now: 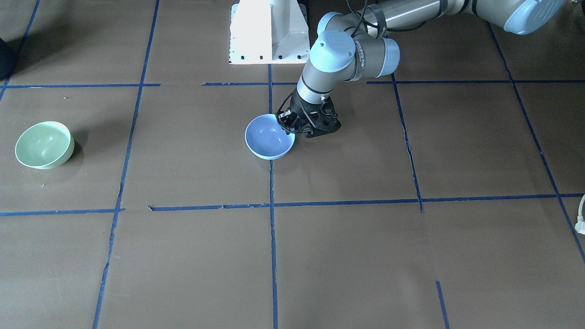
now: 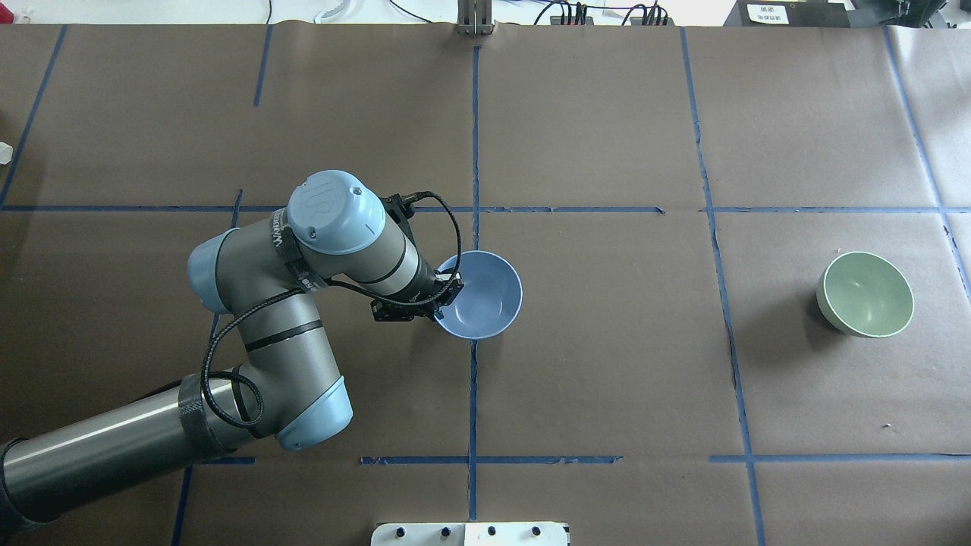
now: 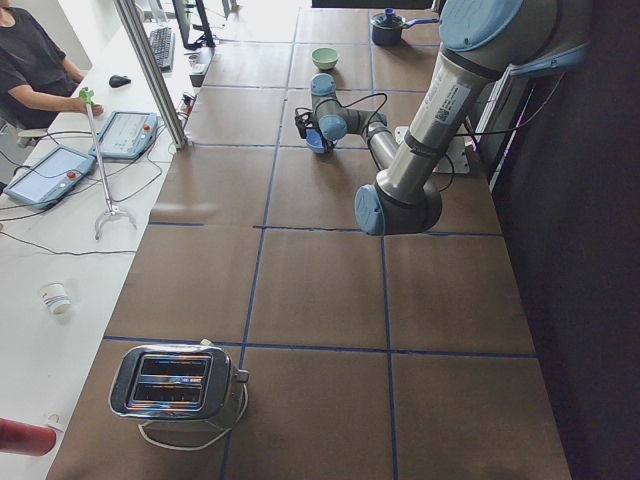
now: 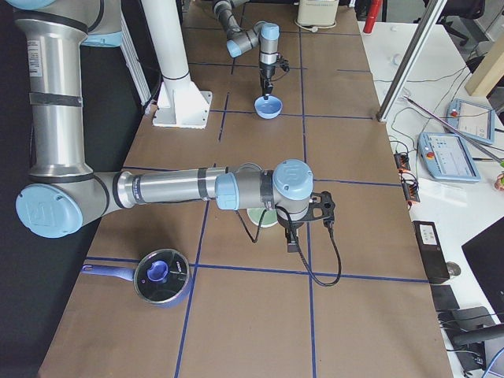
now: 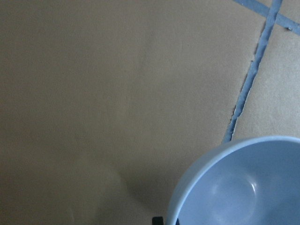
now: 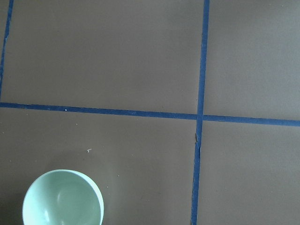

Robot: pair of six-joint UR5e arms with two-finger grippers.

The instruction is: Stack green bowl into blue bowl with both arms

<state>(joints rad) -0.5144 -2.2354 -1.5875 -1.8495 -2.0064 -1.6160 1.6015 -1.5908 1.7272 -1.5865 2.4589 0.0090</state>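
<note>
While the left gripper [image 2: 449,292] straddles the nine-o'clock rim of the glossy pale-blue round bowl [image 2: 487,297], clamp unconfirmed, it should pinch squarely; right gripper [image 4: 291,241] state unreadable.

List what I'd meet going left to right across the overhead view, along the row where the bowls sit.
left arm → left gripper → blue bowl, with the gripper at its left rim → green bowl
</note>
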